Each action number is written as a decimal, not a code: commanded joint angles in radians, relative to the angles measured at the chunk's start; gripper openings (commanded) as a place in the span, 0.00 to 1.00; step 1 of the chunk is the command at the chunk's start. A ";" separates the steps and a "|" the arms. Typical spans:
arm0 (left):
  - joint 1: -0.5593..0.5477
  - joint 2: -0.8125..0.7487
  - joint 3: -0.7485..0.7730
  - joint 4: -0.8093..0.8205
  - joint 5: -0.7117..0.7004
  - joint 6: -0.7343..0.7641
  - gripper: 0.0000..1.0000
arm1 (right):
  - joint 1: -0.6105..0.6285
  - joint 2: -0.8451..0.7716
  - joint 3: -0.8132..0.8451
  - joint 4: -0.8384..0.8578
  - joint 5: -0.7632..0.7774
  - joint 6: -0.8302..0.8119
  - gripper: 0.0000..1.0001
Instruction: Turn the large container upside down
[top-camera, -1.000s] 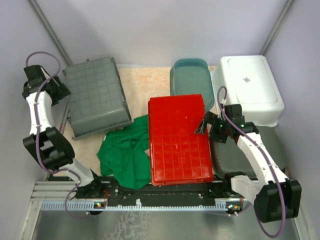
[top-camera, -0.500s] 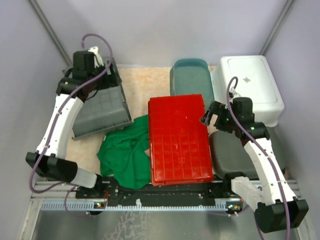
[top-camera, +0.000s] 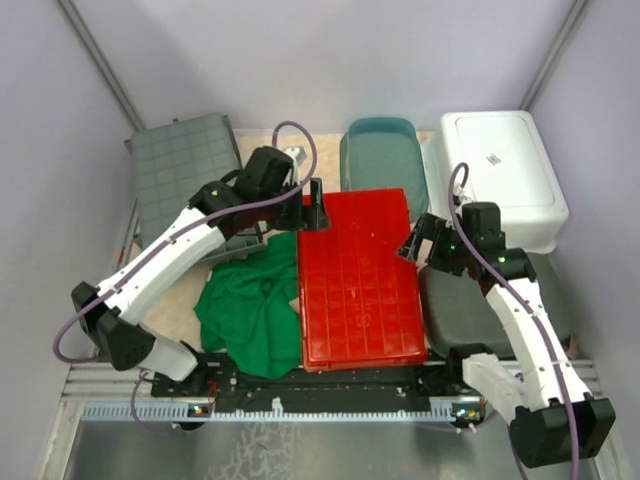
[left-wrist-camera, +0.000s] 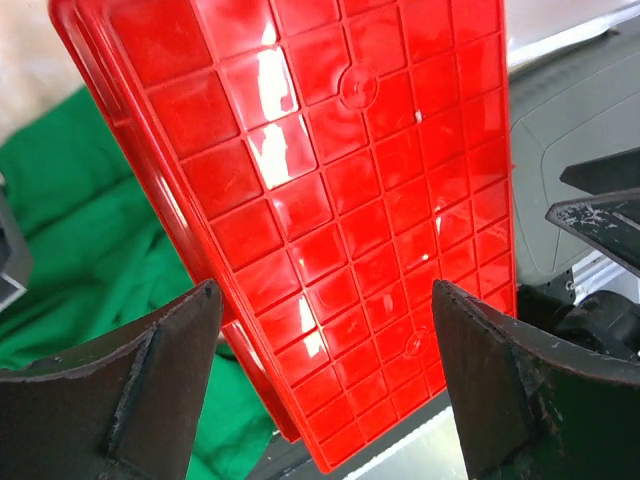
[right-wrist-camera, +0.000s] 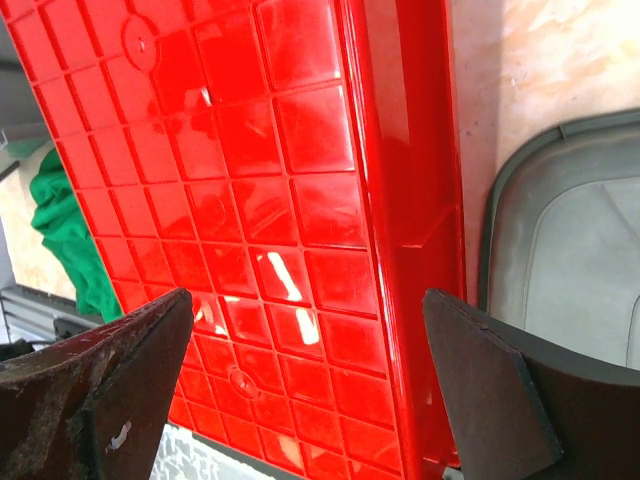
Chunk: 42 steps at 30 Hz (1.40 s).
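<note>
Red container (top-camera: 355, 285): lies bottom up.
Left gripper (top-camera: 311, 207): fingers apart, over its far corner.
Right gripper (top-camera: 413, 246): fingers apart, perhaps touching nothing.

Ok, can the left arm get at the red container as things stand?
Probably yes: the left gripper hangs open at the far left corner of the red container, nothing between them. The green cloth lies beside that edge, not over it.

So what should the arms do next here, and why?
Probably bring both grippers in onto the edges of the red container and close. The left gripper and right gripper sit open at its far corners, gripping nothing.
</note>
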 joint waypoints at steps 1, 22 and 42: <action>-0.013 0.024 -0.037 0.000 0.000 -0.071 0.90 | 0.005 0.000 -0.014 0.003 -0.054 -0.003 0.98; -0.013 0.030 -0.393 0.358 0.355 -0.204 0.90 | -0.016 0.284 0.024 0.227 -0.211 0.009 0.99; 0.026 -0.181 -0.342 0.206 -0.021 -0.156 1.00 | -0.040 0.065 0.043 0.068 0.204 -0.068 0.99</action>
